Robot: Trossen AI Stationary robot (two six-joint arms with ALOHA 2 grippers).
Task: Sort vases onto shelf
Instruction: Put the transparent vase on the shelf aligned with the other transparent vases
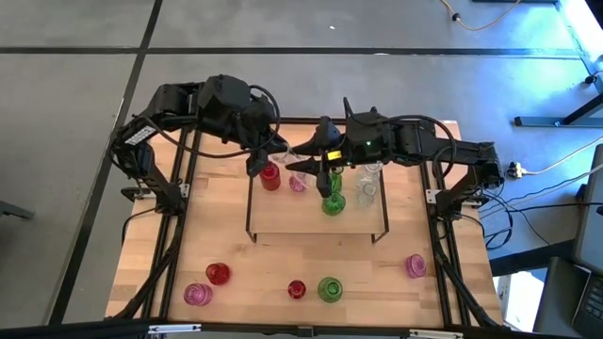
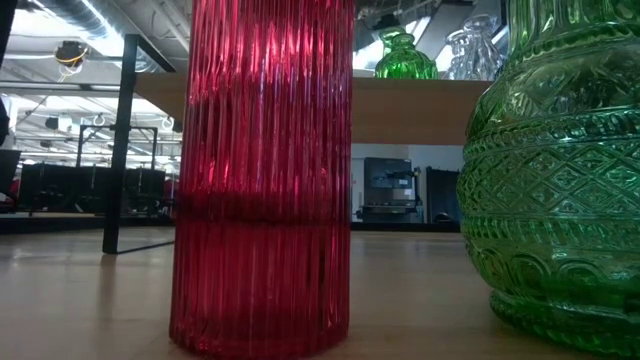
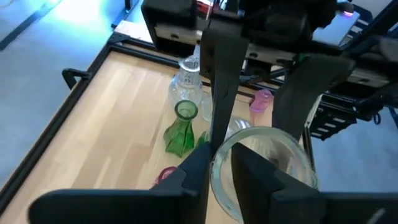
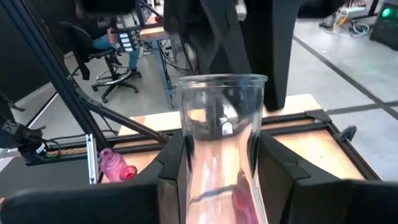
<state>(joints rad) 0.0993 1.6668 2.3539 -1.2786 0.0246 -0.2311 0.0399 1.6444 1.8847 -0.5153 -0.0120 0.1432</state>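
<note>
Your right gripper [image 4: 214, 162] is clamped on a clear vase [image 4: 221, 118] above the shelf [image 1: 283, 212]; your left gripper [image 3: 221, 171] pinches its rim. Five vases stand on the table's [image 1: 254, 278] near edge, six on the shelf.

- A light-wood tabletop [image 1: 188, 254] with black frame rails carried a low rectangular light-wood shelf [image 1: 283, 215] on thin black legs near its far edge.
- On the shelf stood a red glass vase [image 1: 271, 176], a small pink one [image 1: 298, 183], two green ones [image 1: 333, 202] and two clear ones [image 1: 366, 195].
- Along the table's near edge stood a pink ribbed vase [image 1: 197, 294], a red round vase [image 1: 218, 274], a small red vase [image 1: 297, 289], a green round vase [image 1: 330, 289] and, apart on the right, a pink vase [image 1: 415, 266].
</note>
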